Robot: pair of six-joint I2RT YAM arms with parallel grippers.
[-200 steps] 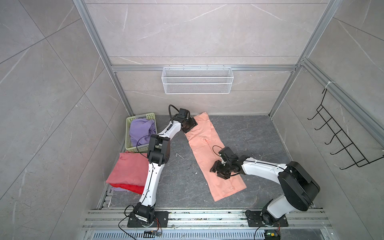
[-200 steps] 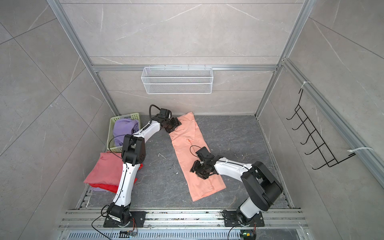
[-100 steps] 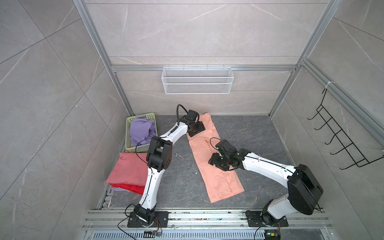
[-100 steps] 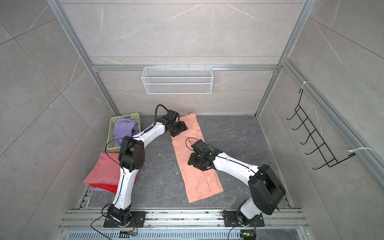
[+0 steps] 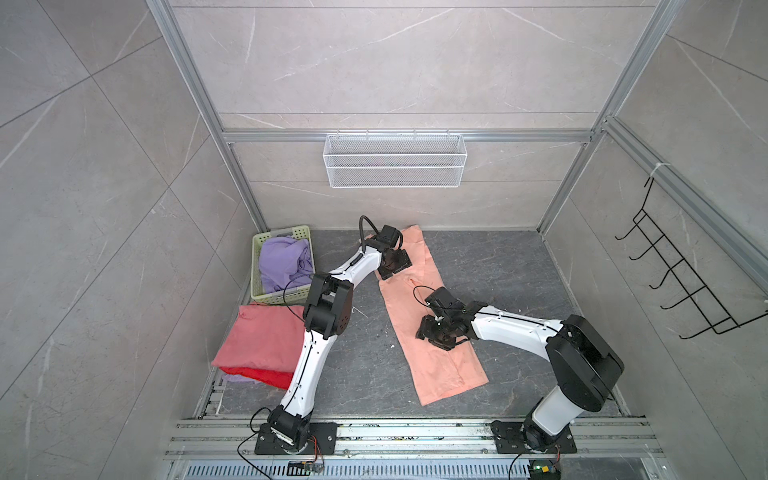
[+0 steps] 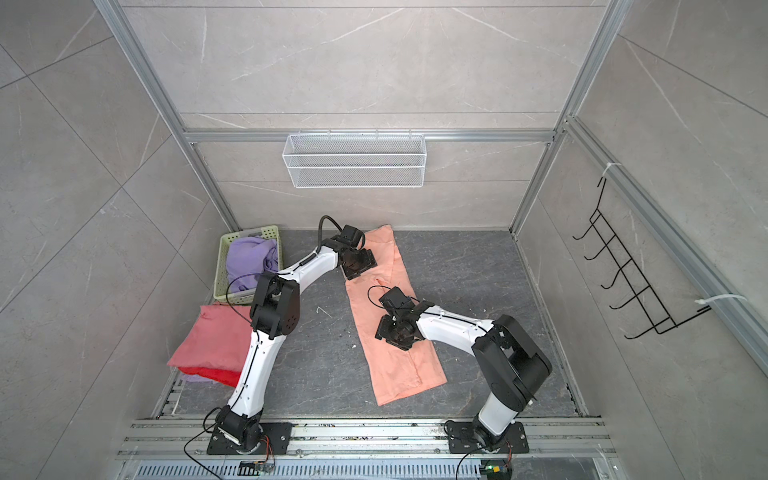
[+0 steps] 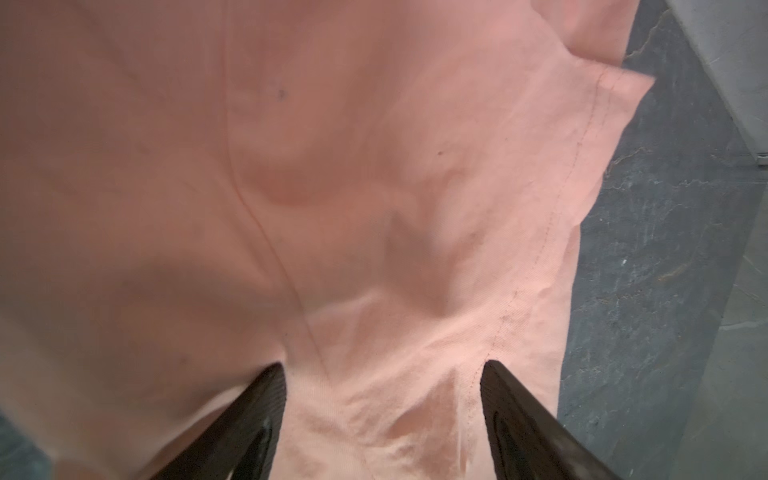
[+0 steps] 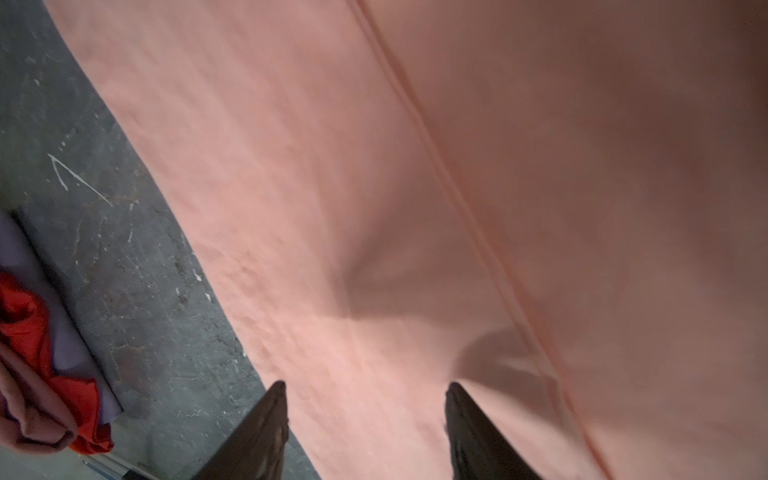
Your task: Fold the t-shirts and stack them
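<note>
A peach-pink t-shirt, folded into a long strip, lies on the dark floor from back centre to front right. My left gripper is open at the strip's far end, fingertips down on wrinkled peach cloth. My right gripper is open over the strip's middle, near its left edge. At the left, a dusty rose t-shirt tops a stack with a red one and a lavender one beneath. Another lavender t-shirt is bunched in the basket.
The pale green basket stands at the back left corner. A white wire basket hangs on the back wall and a black hook rack on the right wall. An aluminium rail holding both arm bases runs along the front.
My left gripper has moved right, from the shirt's far left edge onto the cloth. My right gripper has shifted a little farther up the strip. The shirt has turned a little, its far end to the right and its near end to the left.
</note>
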